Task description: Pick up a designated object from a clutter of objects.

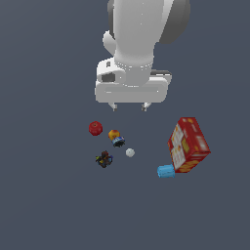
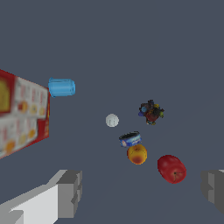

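Observation:
The designated object, a tiny white ball (image 1: 130, 153) (image 2: 112, 120), lies on the dark floor amid the clutter of objects. Around it are a red round piece (image 1: 95, 128) (image 2: 171, 169), an orange round piece, a blue can (image 1: 116, 137) (image 2: 134, 147), a dark multicoloured object (image 1: 104, 159) (image 2: 151, 112), a light blue cylinder (image 1: 166, 171) (image 2: 61, 87) and a large red box (image 1: 188, 144) (image 2: 21, 113). My gripper (image 1: 129, 107) (image 2: 142, 190) hangs open well above the clutter, nothing between its fingers (image 2: 70, 192). The ball sits apart from every neighbour.
The red box rests flat on one of its faces, with the light blue cylinder lying close against its lower corner. The floor is a plain dark grey surface with no edge in view.

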`<state>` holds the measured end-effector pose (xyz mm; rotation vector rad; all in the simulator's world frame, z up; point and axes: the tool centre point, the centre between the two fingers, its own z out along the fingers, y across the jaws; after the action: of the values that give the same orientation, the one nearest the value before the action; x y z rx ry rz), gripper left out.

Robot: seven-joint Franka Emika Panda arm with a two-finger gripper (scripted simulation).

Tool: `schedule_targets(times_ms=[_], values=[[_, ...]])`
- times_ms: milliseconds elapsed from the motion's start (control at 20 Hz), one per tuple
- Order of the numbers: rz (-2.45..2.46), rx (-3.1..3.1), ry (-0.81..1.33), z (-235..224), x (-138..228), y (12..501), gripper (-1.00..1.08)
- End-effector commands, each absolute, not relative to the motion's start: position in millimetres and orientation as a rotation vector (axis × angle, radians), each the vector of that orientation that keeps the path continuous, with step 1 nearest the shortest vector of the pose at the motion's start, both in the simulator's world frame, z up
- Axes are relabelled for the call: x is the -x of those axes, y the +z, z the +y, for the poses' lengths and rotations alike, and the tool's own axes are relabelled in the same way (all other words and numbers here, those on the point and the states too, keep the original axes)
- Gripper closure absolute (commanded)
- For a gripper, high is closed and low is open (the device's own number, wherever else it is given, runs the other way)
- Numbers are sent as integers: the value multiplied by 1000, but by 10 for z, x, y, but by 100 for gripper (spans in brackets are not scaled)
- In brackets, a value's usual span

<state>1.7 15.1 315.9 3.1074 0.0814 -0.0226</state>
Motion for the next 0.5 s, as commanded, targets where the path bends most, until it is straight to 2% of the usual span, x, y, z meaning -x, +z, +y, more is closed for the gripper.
schedule_targets(times_ms=[0, 450], values=[[94, -3108, -23, 154, -45, 3062, -92], [180, -3110, -18, 176, -195, 2413, -92]])
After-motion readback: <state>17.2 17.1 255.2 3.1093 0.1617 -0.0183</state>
